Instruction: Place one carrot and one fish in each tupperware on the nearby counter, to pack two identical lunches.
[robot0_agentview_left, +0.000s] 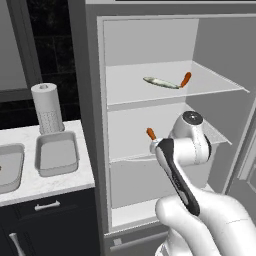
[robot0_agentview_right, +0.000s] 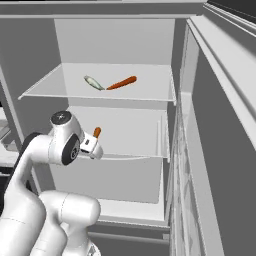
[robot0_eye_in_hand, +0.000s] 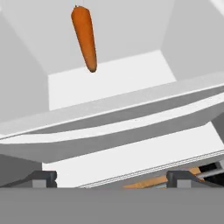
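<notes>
The fridge stands open. On its upper shelf a silvery fish (robot0_agentview_left: 160, 82) lies beside a carrot (robot0_agentview_left: 185, 79); in the right base view the same fish (robot0_agentview_right: 93, 82) and carrot (robot0_agentview_right: 121, 83) lie side by side. A second carrot (robot0_agentview_left: 151, 133) (robot0_agentview_right: 97, 132) (robot0_eye_in_hand: 84, 35) lies on the middle shelf. My gripper (robot0_agentview_right: 94, 143) (robot0_eye_in_hand: 113, 179) hovers at that shelf's front edge, just short of this carrot, open, nothing between its fingers. One grey tupperware (robot0_agentview_left: 57, 152) sits on the counter (robot0_agentview_left: 50, 182) left of the fridge. A second alike tupperware (robot0_agentview_left: 9, 167) is cut by the left edge.
A paper towel roll (robot0_agentview_left: 47, 107) stands behind the tupperware. The fridge's side wall and open door (robot0_agentview_right: 215, 150) close off the right. The front lip of the middle shelf (robot0_eye_in_hand: 113, 127) lies between my fingertips and the carrot. Dark cabinets (robot0_agentview_left: 47, 220) sit under the counter.
</notes>
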